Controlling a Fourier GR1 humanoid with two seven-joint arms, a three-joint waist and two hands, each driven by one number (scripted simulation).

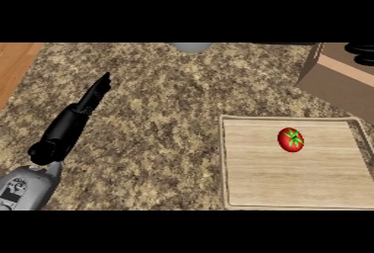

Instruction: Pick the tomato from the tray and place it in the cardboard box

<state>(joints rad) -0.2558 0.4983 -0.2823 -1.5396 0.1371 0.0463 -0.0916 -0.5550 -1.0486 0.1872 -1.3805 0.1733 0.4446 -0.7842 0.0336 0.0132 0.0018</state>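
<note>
Red: one tomato (pixel 291 140) on one wooden tray (pixel 292 190).

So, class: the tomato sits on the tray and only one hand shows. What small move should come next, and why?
Probably bring the right hand into view over the tomato. It lies untouched on the tray, and the box stands beyond the tray's far right corner. The left hand, open, is far off at the left, so the right side looks better placed to reach.

Speckled granite counter (pixel 182 99) — wood floor (pixel 15 64)
</note>
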